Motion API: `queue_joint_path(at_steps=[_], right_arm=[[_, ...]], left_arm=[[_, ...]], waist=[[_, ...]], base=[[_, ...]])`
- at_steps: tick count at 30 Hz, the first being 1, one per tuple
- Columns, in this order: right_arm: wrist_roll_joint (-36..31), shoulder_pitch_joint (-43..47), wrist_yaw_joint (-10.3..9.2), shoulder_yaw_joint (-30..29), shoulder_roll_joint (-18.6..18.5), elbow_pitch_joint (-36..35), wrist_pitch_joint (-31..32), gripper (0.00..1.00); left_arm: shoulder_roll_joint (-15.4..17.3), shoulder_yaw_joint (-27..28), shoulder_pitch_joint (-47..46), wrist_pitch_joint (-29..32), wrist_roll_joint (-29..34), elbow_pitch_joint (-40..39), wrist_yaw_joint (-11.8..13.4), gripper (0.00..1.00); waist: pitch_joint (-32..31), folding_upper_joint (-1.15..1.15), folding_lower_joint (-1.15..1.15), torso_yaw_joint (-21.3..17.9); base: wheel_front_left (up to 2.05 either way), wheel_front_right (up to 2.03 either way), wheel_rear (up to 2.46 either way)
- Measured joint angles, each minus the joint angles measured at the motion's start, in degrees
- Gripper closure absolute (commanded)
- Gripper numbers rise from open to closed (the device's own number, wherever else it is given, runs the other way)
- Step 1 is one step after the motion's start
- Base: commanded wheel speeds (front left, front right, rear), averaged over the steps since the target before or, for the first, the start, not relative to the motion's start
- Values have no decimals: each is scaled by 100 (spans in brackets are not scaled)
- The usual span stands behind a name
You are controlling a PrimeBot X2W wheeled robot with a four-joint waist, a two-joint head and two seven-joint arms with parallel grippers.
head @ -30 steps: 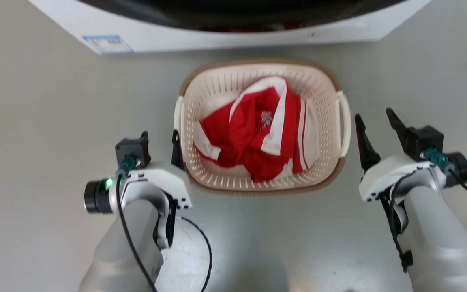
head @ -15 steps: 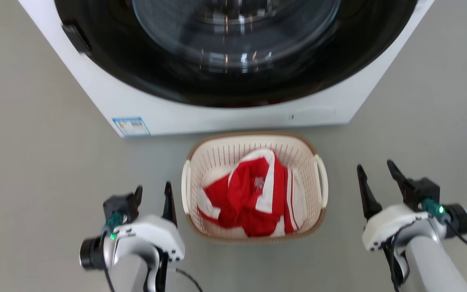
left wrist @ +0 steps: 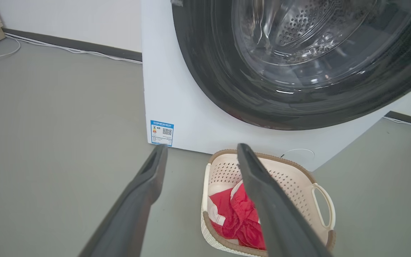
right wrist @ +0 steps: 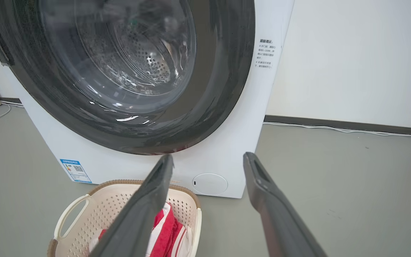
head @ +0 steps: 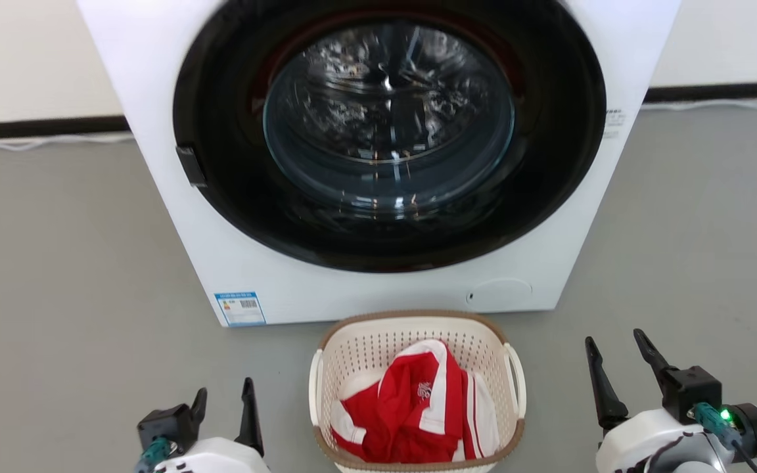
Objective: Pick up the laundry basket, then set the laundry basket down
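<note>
A grey floor (head: 56, 263) is seen, and on it stands a white washing machine (head: 234, 263). Its round glass door (head: 388, 125) appears closed, and the drum can be seen behind it, apparently empty.

The laundry basket (head: 365, 355) is set on the floor just before the machine's lower front edge. It lies between the two arms and is held by neither. Its left handle (head: 315, 387) and right handle (head: 518, 381) are turned outward toward the arms. The long axis is therefore judged to run across the robot, handle to handle, though the foreshortened view leaves some doubt. A crumpled red and white garment (head: 411, 414) is heaped inside, below the brown rim, and bare perforated wall is left showing at the far side.

The left gripper (head: 225, 387) and right gripper (head: 614, 337) are both spread wide, with nothing between their fingers. They are pointed toward the machine and flank the basket, each clear of its handle. The left one is judged slightly the nearer. In the wrist views the basket is seen below and inboard of each pair of fingers. Any reach for it would thus have to be made inward and downward, each gripper to the handle on its own side.
</note>
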Motion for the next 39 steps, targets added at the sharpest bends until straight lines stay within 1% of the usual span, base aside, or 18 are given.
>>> queue_joint_path(at_steps=[9, 17, 18, 26, 31, 39], right_arm=[[107, 438, 0, 38, 27, -751, 0, 0], [155, 612, 0, 46, 43, -1061, 0, 0], [155, 612, 0, 48, 46, -1090, 0, 100], [216, 957, -7, 32, 102, -604, 48, 100], [598, 944, -7, 15, 103, -609, 145, 100], [1283, 937, -7, 15, 104, -682, 269, 100]], left_arm=[[8, 232, 376, 0, -66, -530, -24, 0], [12, 374, 634, 0, -146, -821, 11, 0], [10, 396, 637, 0, -145, -867, 26, 100], [-47, 391, 935, 53, -225, -401, 33, 100], [-47, 413, 943, 111, -457, -421, 0, 100], [-46, 480, 939, 275, -981, -495, -102, 100]], waist=[[-286, 0, 0, 18], [-373, 0, 0, -31], [-374, 0, 0, -32], [-375, 0, 0, -30], [-377, 0, 4, -32], [-348, 0, 2, -34]], base=[[0, 0, 0], [0, 0, 0], [0, 0, 0], [0, 0, 0], [0, 0, 0], [0, 0, 0]])
